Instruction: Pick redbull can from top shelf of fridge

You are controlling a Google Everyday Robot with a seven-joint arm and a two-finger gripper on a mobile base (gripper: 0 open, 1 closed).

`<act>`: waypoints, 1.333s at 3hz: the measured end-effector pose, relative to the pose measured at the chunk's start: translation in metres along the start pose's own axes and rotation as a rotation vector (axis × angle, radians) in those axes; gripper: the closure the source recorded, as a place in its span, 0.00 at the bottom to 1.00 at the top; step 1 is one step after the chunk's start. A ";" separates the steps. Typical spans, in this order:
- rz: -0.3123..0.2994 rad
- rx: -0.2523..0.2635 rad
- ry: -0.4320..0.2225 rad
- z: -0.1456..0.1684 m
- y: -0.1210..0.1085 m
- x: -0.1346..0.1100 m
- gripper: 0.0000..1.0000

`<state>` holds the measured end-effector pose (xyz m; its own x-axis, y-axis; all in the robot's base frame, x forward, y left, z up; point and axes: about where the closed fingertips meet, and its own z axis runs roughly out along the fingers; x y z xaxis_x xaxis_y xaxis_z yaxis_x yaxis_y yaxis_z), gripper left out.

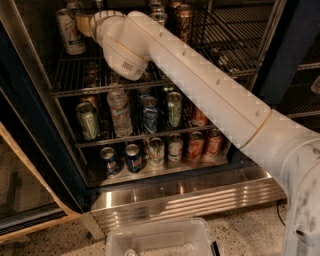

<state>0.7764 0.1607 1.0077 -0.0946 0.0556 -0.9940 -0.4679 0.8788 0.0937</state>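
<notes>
I have the gripper point(81, 22) inside the fridge point(190, 196) at the left of the top shelf point(222, 36), beside the white can point(69, 31), open or closed I cannot tell, while what I take for the redbull can point(158, 12) stands unlifted behind the arm, so grasp and withdrawal remain.
</notes>
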 end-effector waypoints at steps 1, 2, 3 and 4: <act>-0.005 -0.001 -0.001 0.001 0.000 -0.002 0.30; -0.005 -0.001 -0.001 0.001 0.000 -0.002 0.30; -0.036 -0.009 -0.015 0.018 -0.003 -0.010 0.32; -0.066 -0.017 -0.029 0.035 -0.005 -0.018 0.32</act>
<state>0.8115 0.1719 1.0234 -0.0381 0.0115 -0.9992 -0.4872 0.8728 0.0286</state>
